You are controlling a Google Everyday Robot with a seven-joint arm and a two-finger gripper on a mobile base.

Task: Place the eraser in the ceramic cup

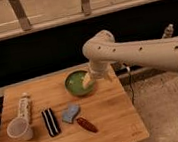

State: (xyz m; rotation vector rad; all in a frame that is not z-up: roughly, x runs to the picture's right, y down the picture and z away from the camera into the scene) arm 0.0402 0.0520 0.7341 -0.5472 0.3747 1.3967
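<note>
One gripper (88, 79) is shown over the green bowl (71, 86), its jaws spread wide and nothing held. The eraser (50, 121) is seen flat on the table (115, 117), well apart from it to the near left, beside the ceramic cup (19, 129).

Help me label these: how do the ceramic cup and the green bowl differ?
The ceramic cup is white, the green bowl green. The cup is smaller and narrower; the bowl wider and shallower. The cup stands front left; the bowl sits farther back, under the gripper. Both are round and upright.
</note>
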